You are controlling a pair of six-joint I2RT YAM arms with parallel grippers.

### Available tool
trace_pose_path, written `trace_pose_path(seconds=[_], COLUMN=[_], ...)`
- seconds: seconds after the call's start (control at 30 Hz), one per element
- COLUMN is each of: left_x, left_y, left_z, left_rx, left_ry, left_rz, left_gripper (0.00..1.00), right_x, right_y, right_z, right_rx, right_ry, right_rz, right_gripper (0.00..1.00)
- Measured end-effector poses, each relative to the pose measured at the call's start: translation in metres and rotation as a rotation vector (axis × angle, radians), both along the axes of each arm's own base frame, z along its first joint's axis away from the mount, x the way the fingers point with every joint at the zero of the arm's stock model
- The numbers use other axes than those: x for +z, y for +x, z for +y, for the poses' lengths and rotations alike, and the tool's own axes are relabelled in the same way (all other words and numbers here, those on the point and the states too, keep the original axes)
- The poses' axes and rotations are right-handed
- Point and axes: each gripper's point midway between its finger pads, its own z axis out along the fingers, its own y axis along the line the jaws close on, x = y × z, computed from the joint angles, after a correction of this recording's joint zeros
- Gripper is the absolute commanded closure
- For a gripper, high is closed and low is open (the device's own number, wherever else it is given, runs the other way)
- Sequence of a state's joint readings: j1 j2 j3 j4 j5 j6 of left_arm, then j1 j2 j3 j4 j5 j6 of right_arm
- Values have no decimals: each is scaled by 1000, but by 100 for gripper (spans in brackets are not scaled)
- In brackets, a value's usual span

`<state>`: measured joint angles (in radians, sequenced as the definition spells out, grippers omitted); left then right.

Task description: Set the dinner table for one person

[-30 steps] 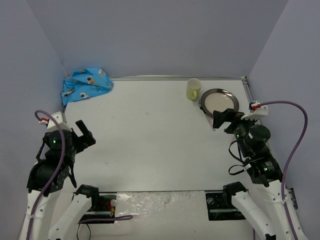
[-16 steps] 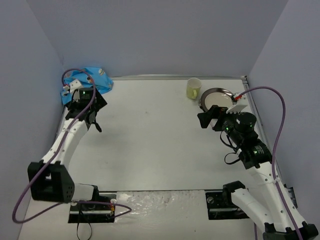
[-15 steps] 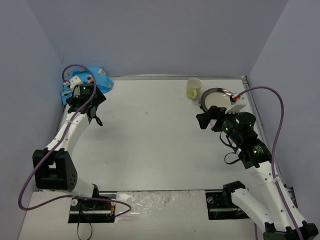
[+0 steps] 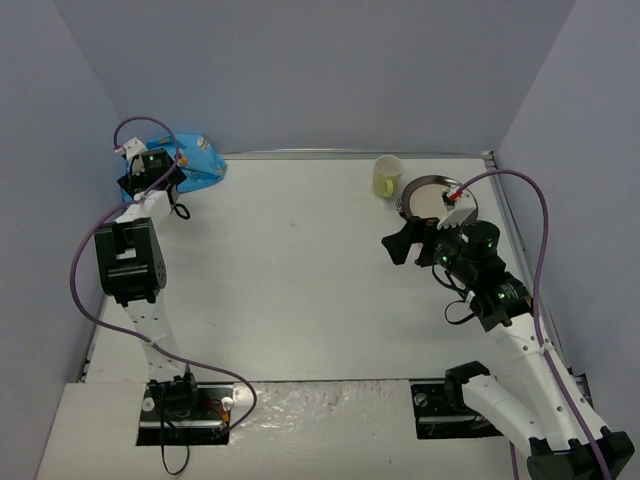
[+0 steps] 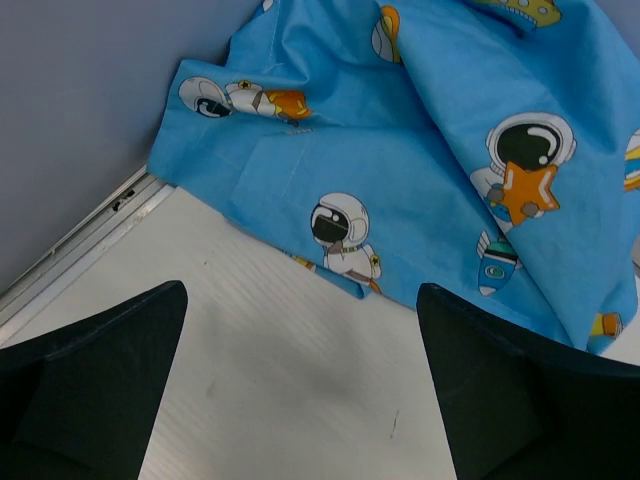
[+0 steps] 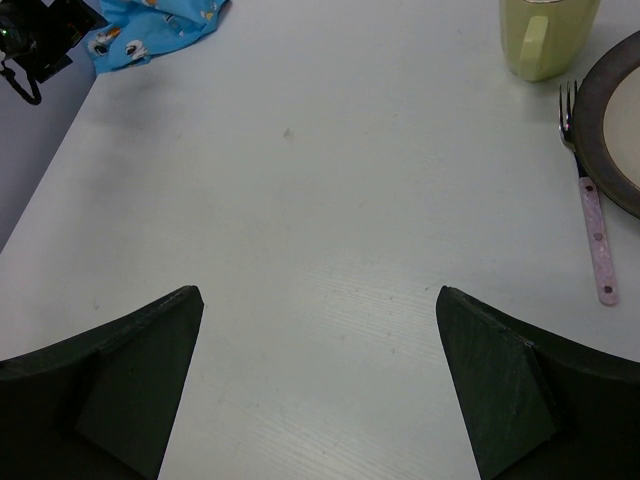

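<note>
Hovering | left pincer (image 5: 300, 292) agape at placemat (image 5: 420, 170) edge | right pincer (image 6: 318, 292) agape over mid dinner table (image 6: 300, 180)

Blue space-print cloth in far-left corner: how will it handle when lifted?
Likely floppy: the cloth lies bunched in folds, so it should sag from one pinch. Probably light, since the fabric looks thin. Pushed, it may bunch against the wall.

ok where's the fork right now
In the right wrist view the fork lies flat at the far right, just outside the plate's left rim. Its tines point toward the mug.
</note>
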<state>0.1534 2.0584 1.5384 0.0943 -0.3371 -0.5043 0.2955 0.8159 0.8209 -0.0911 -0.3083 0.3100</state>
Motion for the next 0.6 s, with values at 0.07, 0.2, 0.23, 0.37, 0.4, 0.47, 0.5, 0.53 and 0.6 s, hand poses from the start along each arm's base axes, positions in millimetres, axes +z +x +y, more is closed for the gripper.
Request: trace_pose_path(seconds=[0.07, 0.2, 0.23, 0.37, 0.4, 0.47, 0.5, 0.53, 0.6], left_x=[-6, -15, -18, -33, -38, -46, -51, -55, -62], left_y=[7, 18, 20, 27, 29, 34, 36, 38, 41], left_z=[12, 31, 35, 50, 53, 58, 59, 60, 61], left_rx=[11, 26, 29, 40, 42, 43, 42, 40, 35], left_ry=[-14, -35, -41, -69, -78, -90, -96, -102, -111], left_rz=[-15, -44, -48, -51, -50, -50, -49, -47, -42], left_gripper=[3, 3, 3, 3, 3, 3, 3, 3, 3], right_x=[-2, -6, -7, -12, -15, -21, -24, -26, -29], right_y=[-1, -2, -2, -1, -1, -1, -1, -2, -2], right_z=[1, 2, 2, 2, 2, 2, 2, 2, 3], right_rx=[7, 15, 16, 17, 17, 17, 17, 17, 19], right_ry=[-1, -3, -3, -7, -9, -13, -15, -16, -17], right_rz=[4, 11, 12, 26, 32, 46, 54, 60, 68], right_gripper=[0, 0, 0, 0, 0, 0, 0, 0, 0])
